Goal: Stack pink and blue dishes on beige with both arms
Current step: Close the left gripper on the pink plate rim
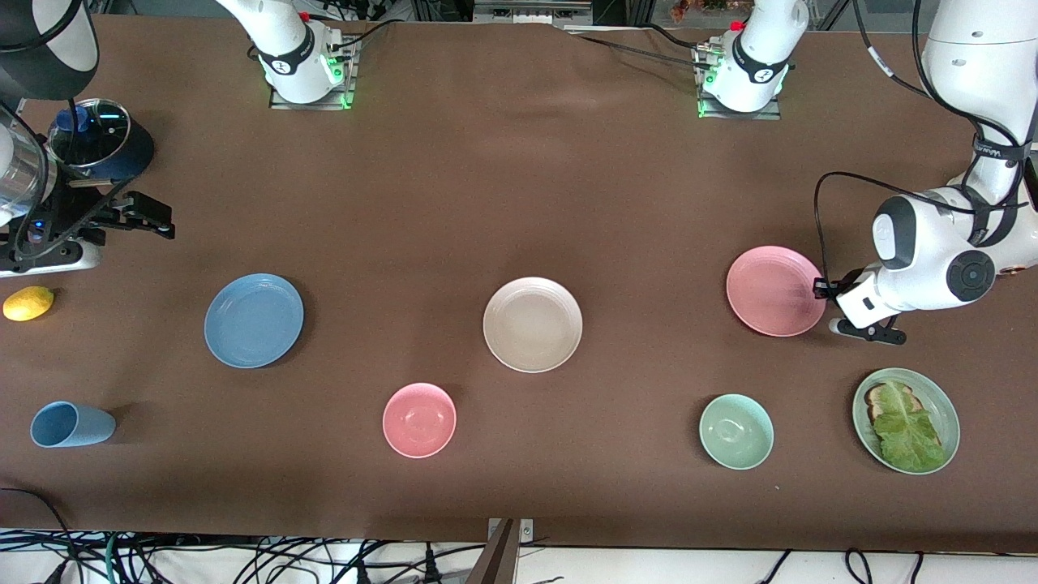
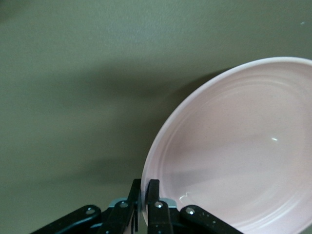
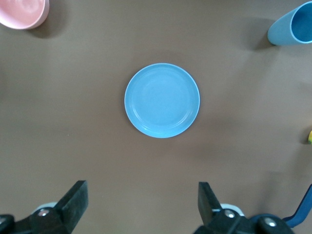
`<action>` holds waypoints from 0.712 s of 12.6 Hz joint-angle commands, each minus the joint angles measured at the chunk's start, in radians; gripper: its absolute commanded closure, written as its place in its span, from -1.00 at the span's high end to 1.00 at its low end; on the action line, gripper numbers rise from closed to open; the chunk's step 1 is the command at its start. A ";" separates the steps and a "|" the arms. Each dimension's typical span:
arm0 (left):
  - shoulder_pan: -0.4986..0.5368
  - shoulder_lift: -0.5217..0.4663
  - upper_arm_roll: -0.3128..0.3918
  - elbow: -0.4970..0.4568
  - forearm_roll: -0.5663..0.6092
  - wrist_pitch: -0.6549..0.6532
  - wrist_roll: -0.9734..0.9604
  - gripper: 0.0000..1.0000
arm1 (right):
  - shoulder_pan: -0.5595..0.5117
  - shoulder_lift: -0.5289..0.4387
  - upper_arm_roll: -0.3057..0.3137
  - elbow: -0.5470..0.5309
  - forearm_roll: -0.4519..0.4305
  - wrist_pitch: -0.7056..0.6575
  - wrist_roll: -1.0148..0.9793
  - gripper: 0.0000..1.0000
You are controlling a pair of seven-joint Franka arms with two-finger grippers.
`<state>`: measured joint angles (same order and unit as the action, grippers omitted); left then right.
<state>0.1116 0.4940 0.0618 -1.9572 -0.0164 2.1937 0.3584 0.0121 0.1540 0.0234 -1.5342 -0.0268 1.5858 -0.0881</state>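
Note:
The pink plate [image 1: 774, 290] lies toward the left arm's end of the table. My left gripper [image 1: 821, 288] is shut on its rim; in the left wrist view the two fingers [image 2: 152, 192] pinch the edge of the pink plate [image 2: 234, 156]. The beige plate [image 1: 533, 324] sits mid-table. The blue plate [image 1: 254, 319] lies toward the right arm's end. My right gripper [image 1: 150, 217] hangs high beside it, open and holding nothing. The right wrist view looks down on the blue plate [image 3: 162, 100], which lies well ahead of the right gripper [image 3: 141, 187].
Nearer the front camera stand a pink bowl [image 1: 419, 420], a light blue cup [image 1: 69, 424], a green bowl [image 1: 736, 431] and a green plate with lettuce [image 1: 906, 420]. A lemon [image 1: 28, 303] and a lidded pot [image 1: 97, 142] sit at the right arm's end.

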 commanded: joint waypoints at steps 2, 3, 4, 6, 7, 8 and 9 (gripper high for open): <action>-0.016 0.002 -0.022 0.137 -0.020 -0.210 -0.064 -1.00 | -0.003 -0.010 0.006 0.002 0.013 -0.079 -0.010 1.00; -0.016 -0.006 -0.042 0.180 -0.020 -0.272 -0.109 -1.00 | -0.003 -0.011 0.006 0.000 0.013 -0.076 -0.007 1.00; -0.016 -0.006 -0.071 0.213 -0.020 -0.317 -0.166 -1.00 | -0.001 -0.010 0.006 0.002 0.014 -0.061 -0.004 1.00; -0.015 -0.015 -0.134 0.235 -0.037 -0.354 -0.264 -1.00 | -0.003 -0.002 0.007 0.002 0.013 -0.041 -0.010 1.00; -0.016 -0.023 -0.163 0.235 -0.066 -0.356 -0.312 -1.00 | -0.003 -0.007 0.004 -0.003 0.014 -0.049 -0.003 1.00; -0.016 -0.023 -0.199 0.235 -0.079 -0.356 -0.376 -1.00 | -0.004 -0.008 0.003 -0.009 0.014 -0.044 0.004 1.00; -0.018 -0.023 -0.247 0.235 -0.080 -0.351 -0.450 -1.00 | -0.004 -0.005 0.003 -0.006 0.013 -0.038 0.001 1.00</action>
<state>0.0929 0.4846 -0.1263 -1.7249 -0.0705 1.8614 0.0126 0.0145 0.1573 0.0249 -1.5336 -0.0262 1.5377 -0.0868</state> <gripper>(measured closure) 0.952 0.000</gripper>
